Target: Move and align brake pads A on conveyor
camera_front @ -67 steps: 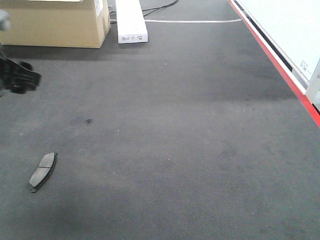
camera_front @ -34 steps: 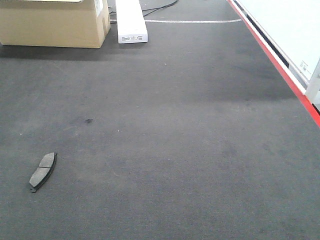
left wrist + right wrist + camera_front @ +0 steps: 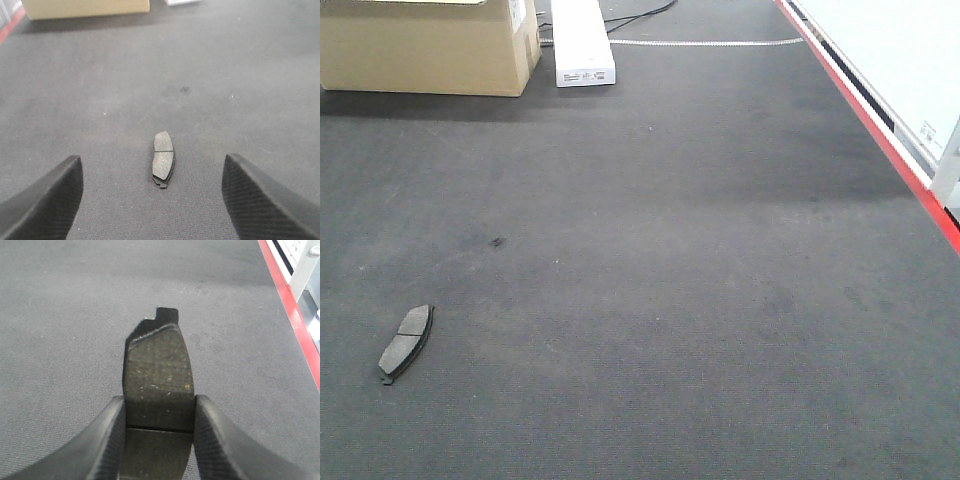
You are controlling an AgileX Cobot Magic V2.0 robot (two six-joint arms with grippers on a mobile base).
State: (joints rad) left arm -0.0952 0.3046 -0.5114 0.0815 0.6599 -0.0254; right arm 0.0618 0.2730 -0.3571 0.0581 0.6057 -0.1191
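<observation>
My left tool [image 3: 152, 160] hangs released over the conveyor [image 3: 720, 250]. The loose brake pad [image 3: 163, 159] lies flat on the belt, framed by its spread fingers, long axis 12 to 6, tabbed end at 6. My right tool [image 3: 159, 400] is clenched on a second brake pad [image 3: 159, 365], notched end pointing to 12.

pad [image 3: 405, 343] on conveyor [image 3: 670, 250] near-left; carton [image 3: 430, 50] far-left, box [image 3: 583, 42] just right of it; rail [image 3: 876, 133] along right edge
</observation>
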